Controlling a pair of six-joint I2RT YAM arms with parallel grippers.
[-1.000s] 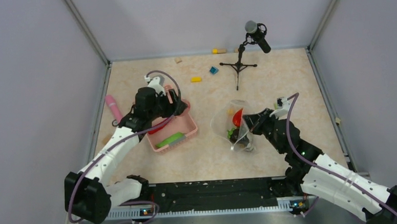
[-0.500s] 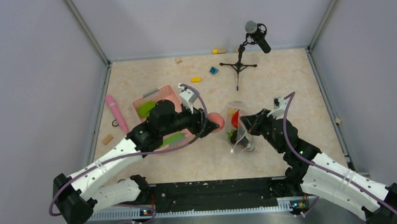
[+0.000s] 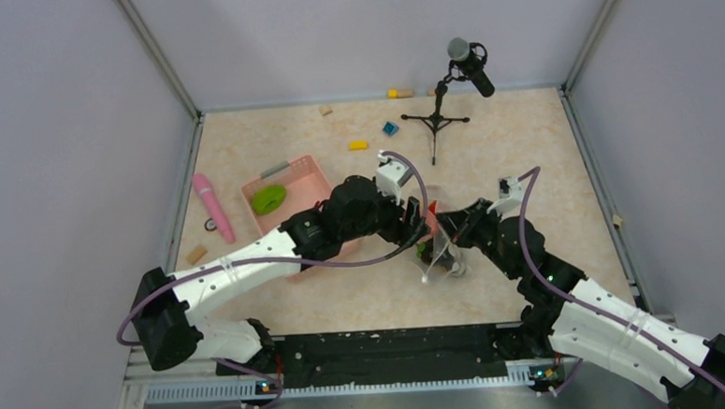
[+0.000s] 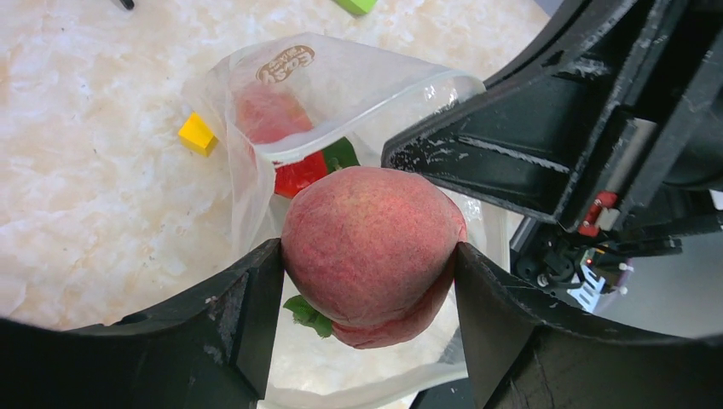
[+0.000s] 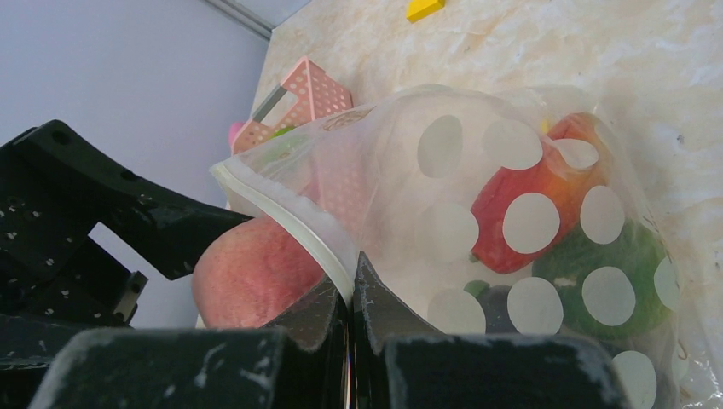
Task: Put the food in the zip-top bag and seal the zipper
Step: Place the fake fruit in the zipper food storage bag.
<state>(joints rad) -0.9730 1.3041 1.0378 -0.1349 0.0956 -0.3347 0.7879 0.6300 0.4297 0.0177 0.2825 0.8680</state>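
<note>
Seen from above, two robot arms reach from the near edge of a marbled table (image 3: 345, 294) and meet at mid-table. The right gripper (image 5: 349, 298) is pinched tight on the mouth edge of the zip-top bag (image 5: 477, 162). It holds the whitish zipper (image 5: 294, 223) up so the mouth gapes. The left gripper (image 4: 367, 260) clasps a round pink fruit (image 4: 373, 226) between its fingers, directly over that mouth and close to the rim. Inside the bag lie a red piece (image 5: 516, 200), a green piece (image 5: 627, 273) and something dark. Farther left, a pink basket (image 3: 306, 175) holds a green vegetable (image 3: 267, 199). At the back stand a yellow block (image 3: 358, 145) and a microphone stand (image 3: 437, 118).

The step appears to be loading food. The next move likely calls for lowering the fruit past the rim and spreading the fingers while the other arm keeps the mouth wide. The zipper is not yet sealed.

A second earlier the left gripper was over the basket. Half a second earlier it carried the fruit between basket and bag. The right gripper and bag have stayed put.
</note>
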